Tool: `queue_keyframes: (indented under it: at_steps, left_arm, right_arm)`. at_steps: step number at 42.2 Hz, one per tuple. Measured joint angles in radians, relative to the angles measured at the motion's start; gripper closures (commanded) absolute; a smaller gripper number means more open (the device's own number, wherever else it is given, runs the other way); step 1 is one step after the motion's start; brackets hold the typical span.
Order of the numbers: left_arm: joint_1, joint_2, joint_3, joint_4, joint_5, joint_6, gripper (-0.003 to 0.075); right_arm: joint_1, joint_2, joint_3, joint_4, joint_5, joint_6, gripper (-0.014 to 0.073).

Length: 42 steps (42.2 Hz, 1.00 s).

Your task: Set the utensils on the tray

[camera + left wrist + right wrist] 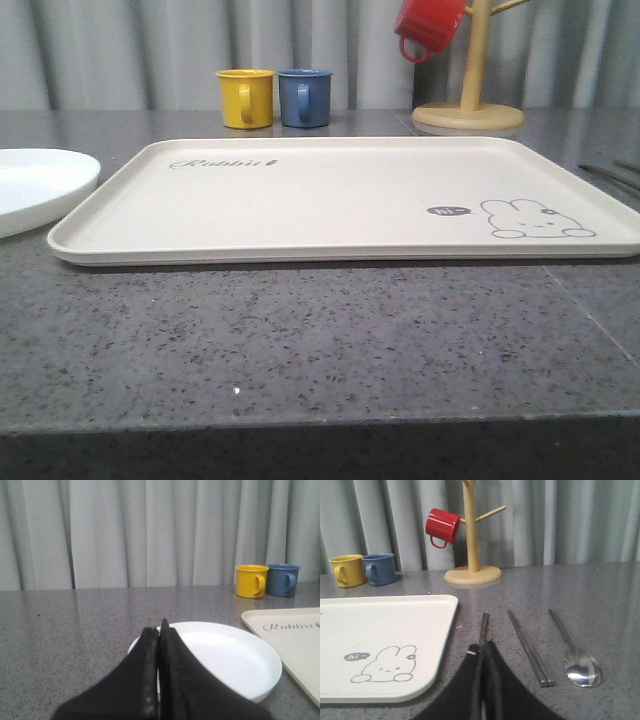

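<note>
My right gripper (482,652), jaws pressed shut, hovers over the fork (483,625); chopsticks (527,646) and spoon (575,652) lie beside it on the counter, just off the bare cream tray (340,195). My left gripper (159,632), jaws also shut, hangs before the white plate (225,660).

Staged kitchen-style test setup: speckled grey stone bench (300,340), grey curtain backdrop (125,530), wooden mug tree (472,535), coloured mugs (245,98).

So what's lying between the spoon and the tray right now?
In the right wrist view, the chopsticks and another slim utensil, partly behind the right gripper, lie on the countertop between the spoon and the tray.
</note>
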Motion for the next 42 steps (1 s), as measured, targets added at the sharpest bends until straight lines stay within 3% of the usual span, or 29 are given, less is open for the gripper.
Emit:
queue_keyframes:
  at_steps: [4,10,17,23,30,42]
  left_arm:
    - [0.0,0.0,-0.071,0.0,0.013,0.0,0.0741]
    - [0.0,0.0,-0.298,0.0,0.11,0.0,0.0741]
    - [0.0,0.11,-0.585,0.009,0.327,0.0,0.0741]
    - [0.0,0.259,-0.763,0.012,0.522,0.0,0.0741]
    - [0.0,0.38,-0.807,0.013,0.621,0.0,0.0741]
    - [0.0,0.47,-0.768,0.012,0.653,0.0,0.0738]
  right_arm:
    - [0.0,0.0,-0.103,0.0,0.08,0.0,0.066]
    - [0.0,0.022,-0.315,0.0,0.217,0.0,0.066]
    - [0.0,0.178,-0.585,0.0,0.432,0.0,0.066]
    - [0.0,0.307,-0.721,0.0,0.567,0.0,0.066]
    - [0.0,0.425,-0.753,0.0,0.655,0.001,0.066]
    - [0.0,0.542,-0.733,0.0,0.686,-0.004,0.0625]
